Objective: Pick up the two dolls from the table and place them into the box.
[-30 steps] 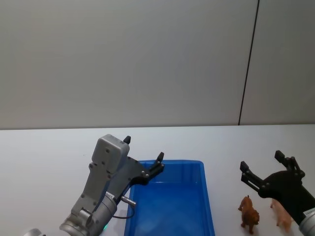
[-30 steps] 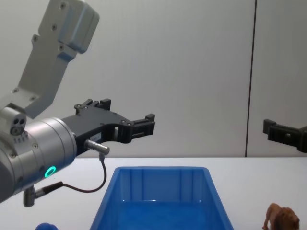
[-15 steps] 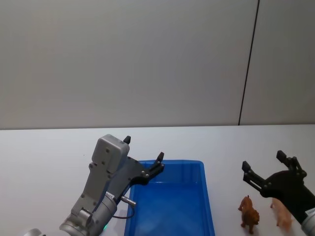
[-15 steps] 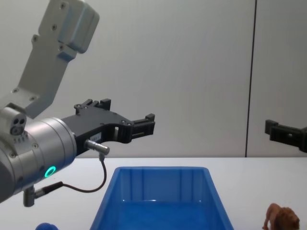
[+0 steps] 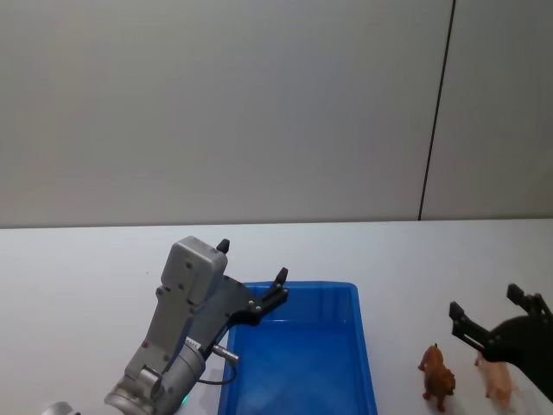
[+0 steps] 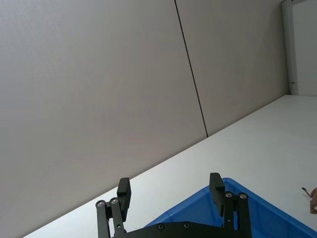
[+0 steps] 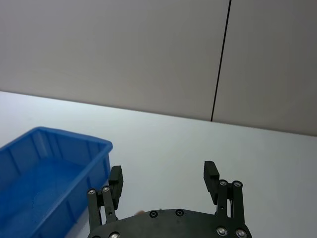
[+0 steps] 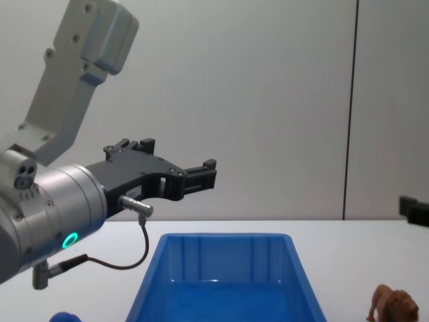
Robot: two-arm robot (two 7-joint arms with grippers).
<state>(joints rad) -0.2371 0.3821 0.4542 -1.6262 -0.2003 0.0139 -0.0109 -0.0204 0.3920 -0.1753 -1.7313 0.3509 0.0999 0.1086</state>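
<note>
The brown lion (image 5: 437, 375) is standing on the white counter (image 5: 78, 268) toward its right side, close to the near edge. The pale pink pig (image 5: 496, 379) is standing just beside it, farther to the right. A rounded blue doll (image 8: 65, 316) is lying on the counter off the left side of the box, partly cut off in the chest view. The blue box (image 5: 348, 346) is sitting between the blue doll and the two animals, well apart from the lion. The right gripper (image 5: 486, 303) is hovering above the pig and lion with its fingers spread wide, touching neither. The left gripper (image 5: 252, 261) is hanging in the air over the box's far left corner, its fingers likewise spread and gripping nothing.
</note>
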